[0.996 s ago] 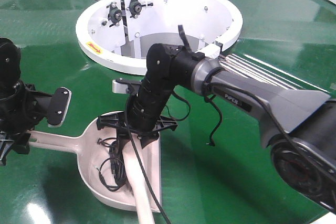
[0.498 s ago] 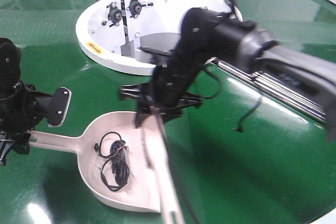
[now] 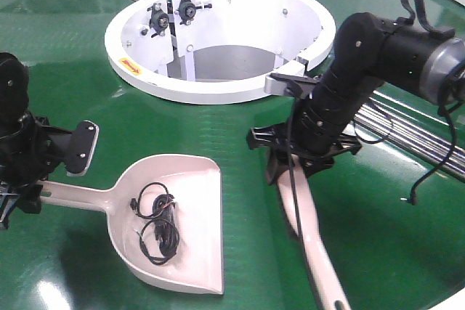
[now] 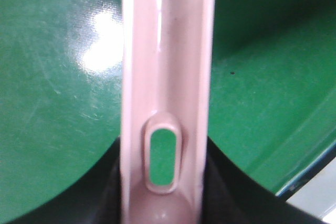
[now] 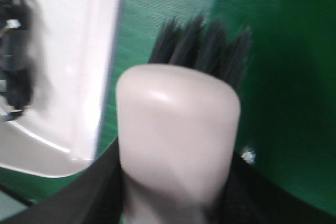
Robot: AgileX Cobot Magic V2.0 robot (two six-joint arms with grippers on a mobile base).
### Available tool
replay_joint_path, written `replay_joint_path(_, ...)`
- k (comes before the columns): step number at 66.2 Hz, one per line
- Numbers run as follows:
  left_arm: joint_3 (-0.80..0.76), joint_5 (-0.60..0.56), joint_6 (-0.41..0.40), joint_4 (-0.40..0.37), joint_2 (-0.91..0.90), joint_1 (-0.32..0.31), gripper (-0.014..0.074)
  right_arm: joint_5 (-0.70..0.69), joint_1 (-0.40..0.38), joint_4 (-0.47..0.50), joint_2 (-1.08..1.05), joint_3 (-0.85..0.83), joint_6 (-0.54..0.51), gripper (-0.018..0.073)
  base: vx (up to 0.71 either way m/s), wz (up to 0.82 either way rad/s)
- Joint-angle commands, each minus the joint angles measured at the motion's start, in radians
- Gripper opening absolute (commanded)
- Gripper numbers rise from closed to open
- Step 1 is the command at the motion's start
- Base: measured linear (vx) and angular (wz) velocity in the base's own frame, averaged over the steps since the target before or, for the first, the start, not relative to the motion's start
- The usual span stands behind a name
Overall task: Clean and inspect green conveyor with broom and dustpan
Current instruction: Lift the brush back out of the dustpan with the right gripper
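Glossy green conveyor [image 3: 240, 143] — wide plastic dustpan [image 3: 197, 197].

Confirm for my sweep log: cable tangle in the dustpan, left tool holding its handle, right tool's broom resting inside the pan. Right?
Not quite. The front-facing view shows the broom in the right tool outside the dustpan, apart from it over the green conveyor. The cable tangle does lie in the pan, and the left tool holds its handle.
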Motion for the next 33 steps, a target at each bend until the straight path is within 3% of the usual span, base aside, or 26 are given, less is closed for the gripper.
replay_joint_path(1,-0.026,0.010,0.007,-0.021,-0.036,-0.009,-0.0023,0.053,-0.024,-0.040,-0.059,-0.002,-0.016,-0.0006,0.00,0.00)
replay_joint_path(21,-0.026,0.013,0.007,-0.021,-0.036,-0.009,-0.0023,0.053,-0.071,-0.161,-0.056,0.012,-0.029,-0.0002,0.00,0.00)
replay_joint_path(33,-0.026,0.013,0.007,-0.021,-0.036,-0.009,-0.0023,0.053,-0.081,-0.161,-0.022,0.010,-0.035,-0.0002,0.00,0.00)
